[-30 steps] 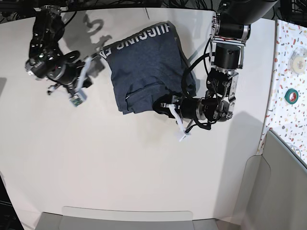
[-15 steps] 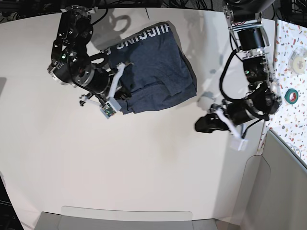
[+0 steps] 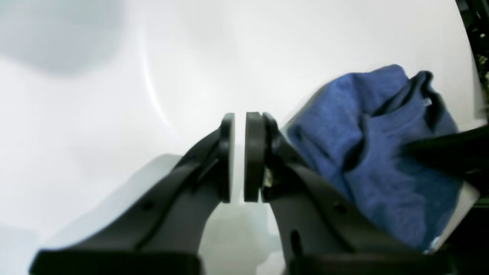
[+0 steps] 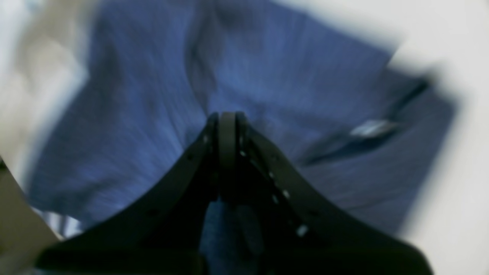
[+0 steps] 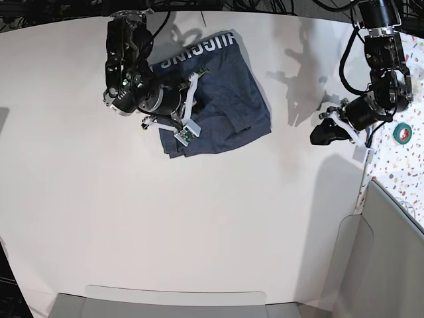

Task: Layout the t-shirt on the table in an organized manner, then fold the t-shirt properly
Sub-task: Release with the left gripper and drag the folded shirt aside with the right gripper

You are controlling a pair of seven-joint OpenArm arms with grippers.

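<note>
The dark navy t-shirt point(image 5: 228, 83) lies folded into a rough rectangle at the back middle of the white table point(image 5: 199, 218), white lettering at its far edge. My right gripper point(image 5: 201, 109) is over the shirt's left half; in the blurred right wrist view its jaws point(image 4: 227, 118) are shut high above the blue cloth point(image 4: 153, 76), and no cloth is pinched. My left gripper point(image 5: 319, 136) hangs over bare table well to the right of the shirt. In the left wrist view point(image 3: 238, 152) its pads stand almost together with nothing between them, and the shirt point(image 3: 382, 152) is off to its right.
A narrow speckled strip runs along the right edge with a green tape roll point(image 5: 402, 132) on it. A grey panel point(image 5: 384, 252) stands at the lower right. A grey tray point(image 5: 175, 301) sits at the front edge.
My right gripper moved from the left of the shirt onto it. My left gripper left the shirt's near right corner and swung away to the right. The shirt kept its shape.
</note>
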